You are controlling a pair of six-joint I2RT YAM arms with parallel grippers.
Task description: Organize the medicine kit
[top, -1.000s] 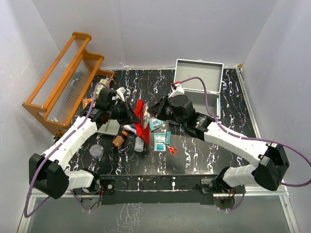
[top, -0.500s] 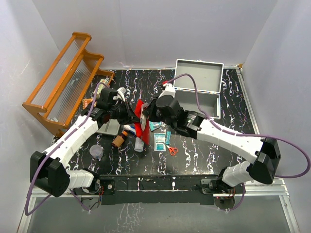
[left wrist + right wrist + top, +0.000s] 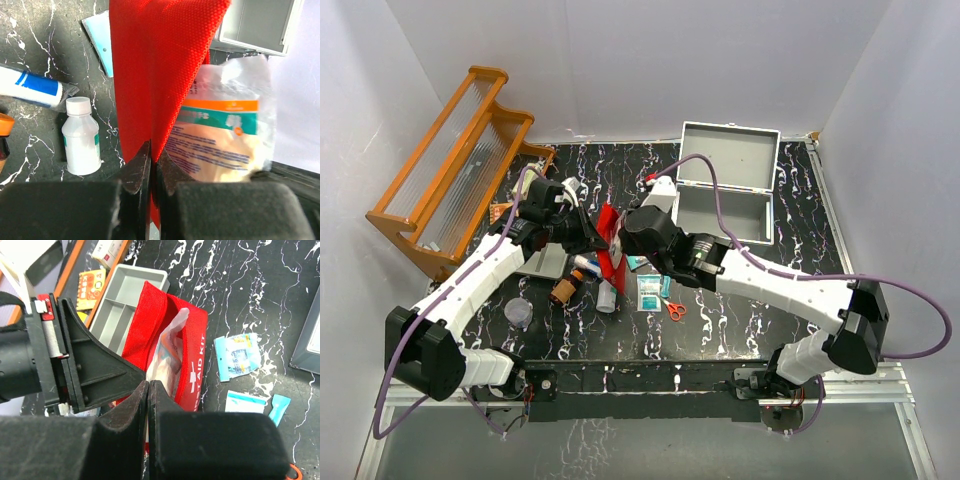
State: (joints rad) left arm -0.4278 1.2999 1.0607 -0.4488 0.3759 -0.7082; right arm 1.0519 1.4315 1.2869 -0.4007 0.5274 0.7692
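My left gripper (image 3: 590, 238) is shut on the edge of the red first aid pouch (image 3: 609, 243) and holds it up and open; the red fabric is pinched between its jaws (image 3: 150, 165). My right gripper (image 3: 624, 240) is right against the pouch mouth, jaws closed on the edge of a clear plastic dressing packet (image 3: 167, 342). The packet sits partly inside the pouch (image 3: 192, 352). In the left wrist view the packet (image 3: 225, 135) shows an orange and teal label beside the red fabric (image 3: 155, 60).
On the black marble table lie a white bottle (image 3: 607, 297), a brown bottle (image 3: 565, 288), a blue-white tube (image 3: 30, 87), red scissors (image 3: 674, 308) and teal sachets (image 3: 649, 292). An open grey metal case (image 3: 725, 180) stands far right. A grey tray (image 3: 117, 305) and a wooden rack (image 3: 455, 165) are on the left.
My right gripper has turned, staying with the packet at the pouch mouth. My left gripper keeps hold of the pouch, nearly still.
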